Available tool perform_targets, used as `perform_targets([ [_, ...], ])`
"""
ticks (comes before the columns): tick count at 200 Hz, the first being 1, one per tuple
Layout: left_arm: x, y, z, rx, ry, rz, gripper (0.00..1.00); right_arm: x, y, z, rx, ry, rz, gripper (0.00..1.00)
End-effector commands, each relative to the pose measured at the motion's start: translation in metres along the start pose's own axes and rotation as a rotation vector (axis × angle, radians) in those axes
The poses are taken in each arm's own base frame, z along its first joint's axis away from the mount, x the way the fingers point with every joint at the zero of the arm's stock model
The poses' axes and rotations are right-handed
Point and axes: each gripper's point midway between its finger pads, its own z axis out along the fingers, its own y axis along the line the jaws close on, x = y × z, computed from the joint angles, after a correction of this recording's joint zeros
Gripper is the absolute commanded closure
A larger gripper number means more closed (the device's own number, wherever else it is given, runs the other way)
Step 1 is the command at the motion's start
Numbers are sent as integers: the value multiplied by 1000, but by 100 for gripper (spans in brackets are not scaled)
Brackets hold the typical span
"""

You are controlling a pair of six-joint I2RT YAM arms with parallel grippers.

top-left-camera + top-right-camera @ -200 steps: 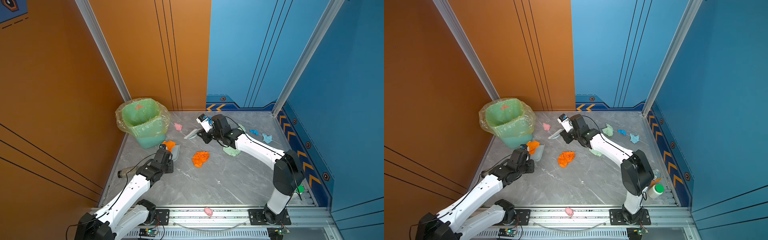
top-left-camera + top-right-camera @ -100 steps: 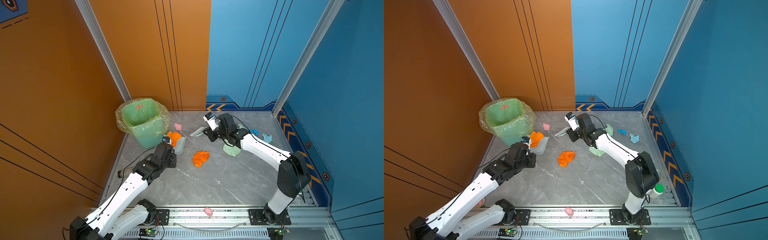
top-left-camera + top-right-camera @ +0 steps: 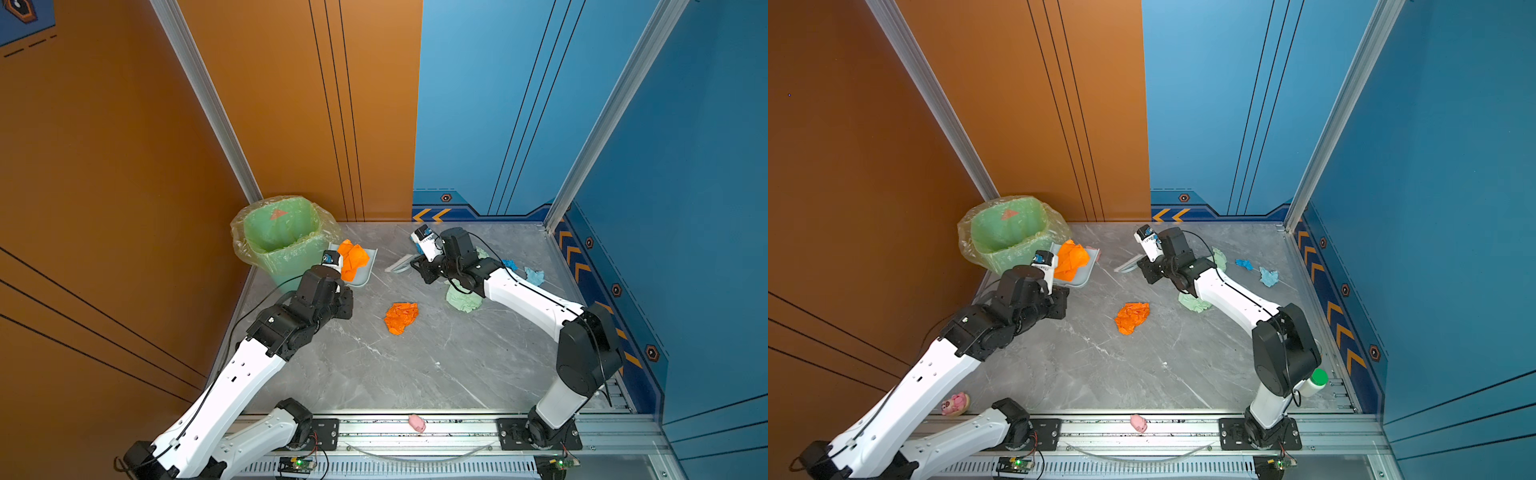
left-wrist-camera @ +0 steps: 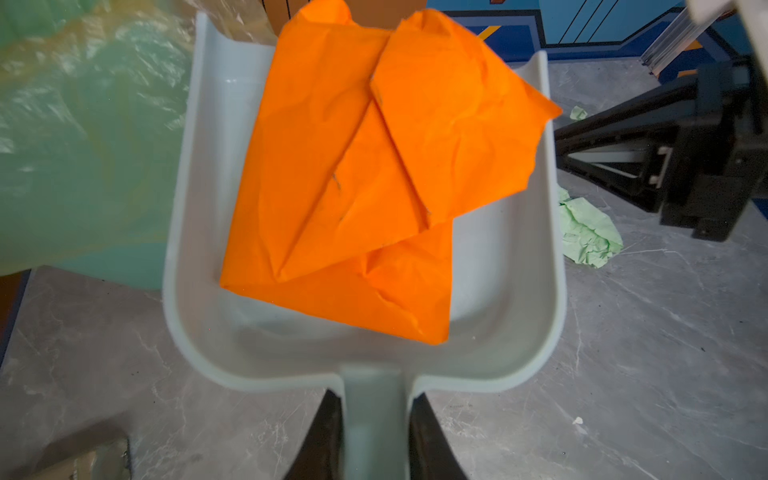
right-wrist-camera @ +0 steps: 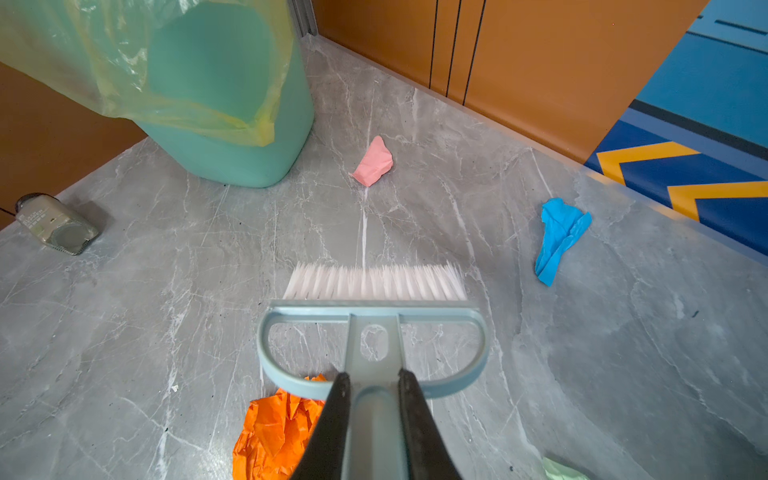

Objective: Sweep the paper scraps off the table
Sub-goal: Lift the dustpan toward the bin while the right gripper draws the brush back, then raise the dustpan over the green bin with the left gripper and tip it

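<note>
Beside the bin [image 3: 282, 253], far left: an orange sheet [image 4: 353, 187] rides in the dustpan [image 4: 498, 299]; other scraps lie loose on the desk [image 3: 415, 374].

Left fingers [image 4: 326, 440] are clamped on the dustpan handle, and the pan is held up beside the bin with the sheet loose inside, overhanging one wall. Right fingers [image 5: 338, 415] are clamped on the stem of the brush [image 5: 374, 307], far middle; I cannot tell whether its bristles touch the desk. An orange wad [image 3: 401, 316] sits at the centre, a green wad [image 3: 461, 300] to its right under the right arm, blue scraps [image 3: 534, 275] far right, and a pink scrap [image 5: 374, 162] far, near the bin. All look feather-light, soft and springy, apt to skid ahead of bristles or flutter from a tilted pan. They are likely better herded with the broad bristle edge than pinched, and tipped out slowly over the bin's mouth.
</note>
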Motion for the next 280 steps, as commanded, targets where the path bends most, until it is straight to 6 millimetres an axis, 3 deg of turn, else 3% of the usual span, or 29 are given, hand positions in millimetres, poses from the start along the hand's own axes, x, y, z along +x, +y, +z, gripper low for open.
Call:
perform_targets([
  [1,-14,-3,-12,7,-14,44,100,-8,-3,-11,22,-36,9,100],
  [106,-68,12,-27,-11,-56,20,100,-5,-2,-13,19,-31,13,100],
  [236,-109,83,-13,25,-59,-298,100,-1,-1,-12,10,-30,11,100],
  [280,-125,102,-11,149,-107,-478,100,0,-1,-11,9,-26,14,100],
])
